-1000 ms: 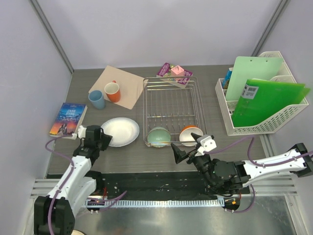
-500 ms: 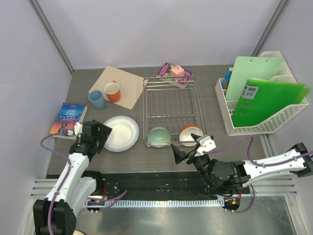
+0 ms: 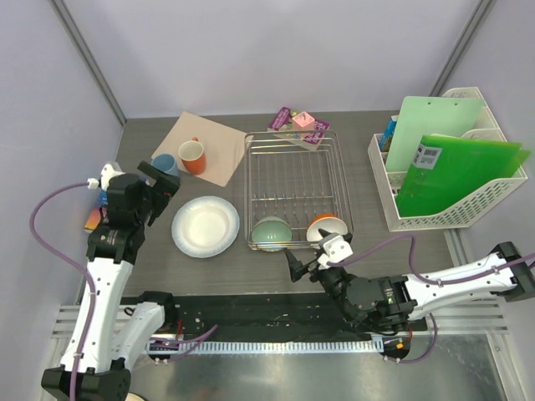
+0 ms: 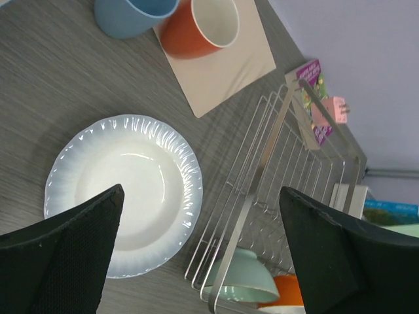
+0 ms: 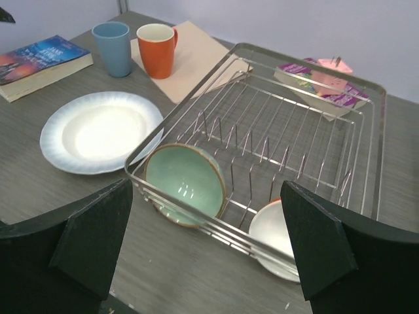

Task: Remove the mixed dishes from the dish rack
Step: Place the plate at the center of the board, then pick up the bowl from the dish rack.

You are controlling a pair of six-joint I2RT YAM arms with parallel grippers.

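The silver wire dish rack stands mid-table. At its near end the pale green bowl and the cream bowl with orange outside stand on edge. The white plate lies flat on the table left of the rack. The light-blue cup and orange-red mug stand at the back left, the mug on a beige mat. My left gripper hangs open and empty, high above the table left of the plate. My right gripper is open just in front of the rack, facing the green bowl.
A book lies at the left edge, partly under my left arm. The beige mat is at the back left. A purple packet with a pink item sits behind the rack. A white file basket with green folders stands at the right.
My left gripper has opened, let go of the plate and risen up and to the left. The plate now lies free on the table. My right gripper has edged slightly left.
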